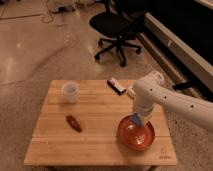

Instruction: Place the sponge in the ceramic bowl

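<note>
The ceramic bowl (136, 135) is red-orange and sits on the wooden table (95, 140) near its front right corner. My white arm comes in from the right and bends down over the bowl's far rim. My gripper (136, 120) hangs just above the bowl's back edge. It is shut on the sponge (134, 119), a small blue piece showing at its tip. The sponge is over the bowl's inside and looks to be held above the bottom.
A white cup (70, 92) stands at the table's back left. A dark red oblong object (74, 123) lies left of centre. A small flat packet (116, 86) rests near the back edge. A black office chair (117, 30) stands on the floor beyond the table.
</note>
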{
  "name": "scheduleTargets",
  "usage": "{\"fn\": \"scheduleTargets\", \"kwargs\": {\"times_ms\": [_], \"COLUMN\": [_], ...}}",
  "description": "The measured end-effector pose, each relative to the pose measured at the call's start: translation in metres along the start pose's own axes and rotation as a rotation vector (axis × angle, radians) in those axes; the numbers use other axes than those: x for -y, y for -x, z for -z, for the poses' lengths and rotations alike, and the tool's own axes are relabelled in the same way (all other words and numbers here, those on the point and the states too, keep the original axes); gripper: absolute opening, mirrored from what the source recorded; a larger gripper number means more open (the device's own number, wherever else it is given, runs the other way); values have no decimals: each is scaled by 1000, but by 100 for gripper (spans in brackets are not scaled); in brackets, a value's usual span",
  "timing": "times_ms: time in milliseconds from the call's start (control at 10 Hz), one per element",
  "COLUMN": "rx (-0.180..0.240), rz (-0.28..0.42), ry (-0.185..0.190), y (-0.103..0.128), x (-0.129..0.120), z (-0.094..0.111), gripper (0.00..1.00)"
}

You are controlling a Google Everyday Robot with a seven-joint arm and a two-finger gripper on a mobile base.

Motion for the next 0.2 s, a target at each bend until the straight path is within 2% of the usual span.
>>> {"fn": "scheduleTargets", "kwargs": {"times_ms": [200], "rx": [29], "rz": [4], "ry": [7], "y": [0], "x": [-12], "z": [2], "gripper": [80]}}
